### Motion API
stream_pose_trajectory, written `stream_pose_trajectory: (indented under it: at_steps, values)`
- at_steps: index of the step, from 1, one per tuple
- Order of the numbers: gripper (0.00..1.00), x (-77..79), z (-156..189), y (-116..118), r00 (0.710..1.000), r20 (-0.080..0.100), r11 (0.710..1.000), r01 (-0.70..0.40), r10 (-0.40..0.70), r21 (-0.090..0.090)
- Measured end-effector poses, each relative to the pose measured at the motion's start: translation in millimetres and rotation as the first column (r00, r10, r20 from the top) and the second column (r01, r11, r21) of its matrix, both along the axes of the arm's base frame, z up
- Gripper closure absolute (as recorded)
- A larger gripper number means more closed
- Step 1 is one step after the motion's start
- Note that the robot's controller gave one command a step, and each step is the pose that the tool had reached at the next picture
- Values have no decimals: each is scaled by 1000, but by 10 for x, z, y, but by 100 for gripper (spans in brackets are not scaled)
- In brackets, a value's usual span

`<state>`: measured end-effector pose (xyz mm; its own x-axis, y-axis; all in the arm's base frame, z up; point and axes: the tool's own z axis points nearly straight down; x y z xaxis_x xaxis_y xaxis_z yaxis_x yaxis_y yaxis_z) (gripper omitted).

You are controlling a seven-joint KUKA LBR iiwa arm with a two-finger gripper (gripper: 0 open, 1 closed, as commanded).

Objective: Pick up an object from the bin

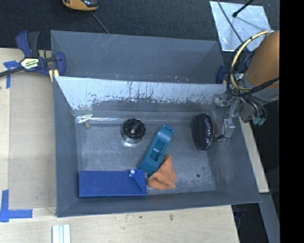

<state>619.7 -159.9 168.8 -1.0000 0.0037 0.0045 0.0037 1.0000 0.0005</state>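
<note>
Orange-covered arm [265, 57] reaching in from the right, looped cables [240, 54] running down its near side; gripper [228, 126] hanging below the wrist, pointed downward, set low at the right

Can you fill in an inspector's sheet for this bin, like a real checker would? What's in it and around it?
Surface: grey metal bin, floor scuffed and scratched.
Job's things: black oval thing lying at the right of the floor, nearest the gripper.
Clutter: round black and silver knob left of middle; blue tape-dispenser-shaped thing in the middle; orange rag against its lower end; flat blue box along the near wall.
Grippers: gripper low at the bin's right side, just beside the black oval thing.
Cables: yellow and black cables looped on the arm's wrist.
Surroundings: yellow and black thing beyond the far wall, cut off.
</note>
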Motion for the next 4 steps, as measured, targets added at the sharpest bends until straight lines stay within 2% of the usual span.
stream_pose_trajectory:
  at_steps: [1, 2, 3, 4]
  values:
    - [0, 19, 55, 7, 1000, 9, 1000, -3, 3, -2]
    - [0, 15, -504, 442, 982, 14, 982, -190, 190, -5]
    - [0, 11, -414, 1020, 963, 9, 963, -271, 271, 0]
    - [0, 40, -522, 683, 848, 10, 848, -529, 529, -4]
